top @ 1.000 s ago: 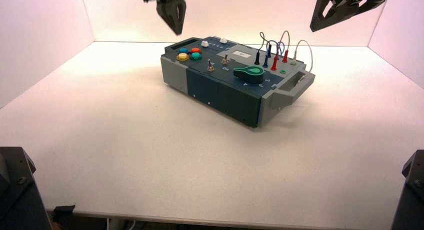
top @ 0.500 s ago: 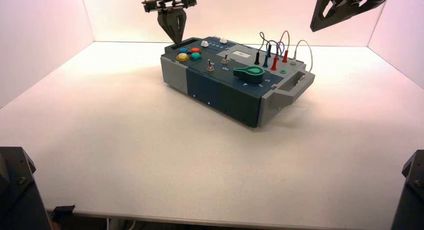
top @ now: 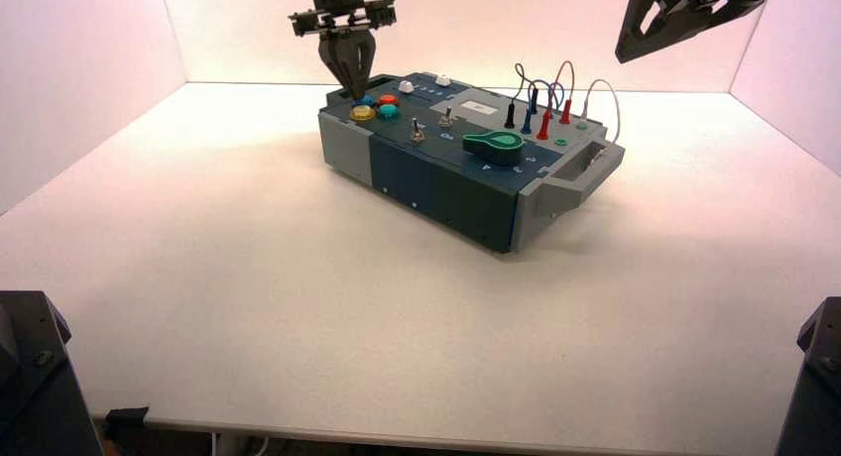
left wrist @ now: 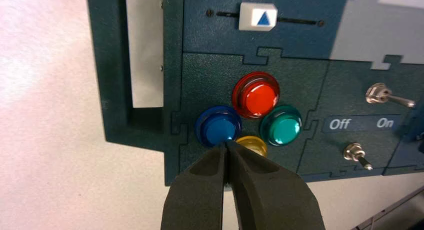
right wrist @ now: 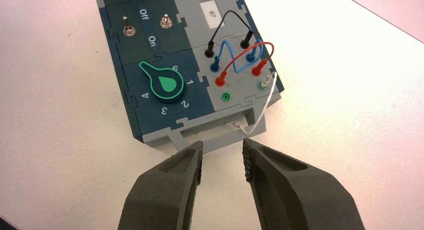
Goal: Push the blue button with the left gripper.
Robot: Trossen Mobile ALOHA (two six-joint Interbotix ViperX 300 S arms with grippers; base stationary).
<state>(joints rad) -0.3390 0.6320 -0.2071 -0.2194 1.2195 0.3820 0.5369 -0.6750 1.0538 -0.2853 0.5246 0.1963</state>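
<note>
Your left gripper (left wrist: 226, 146), fingers pressed together, hangs at the blue button (left wrist: 218, 127); yellow button (left wrist: 252, 143) crowds alongside. Right gripper (right wrist: 222, 157) waits apart, open.

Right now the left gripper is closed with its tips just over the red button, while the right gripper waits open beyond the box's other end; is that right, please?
Not quite: the left gripper is closed, but its tips sit at the blue button, not the red button; the left wrist view shows this. The right gripper does wait open beyond the box's other end.
</note>
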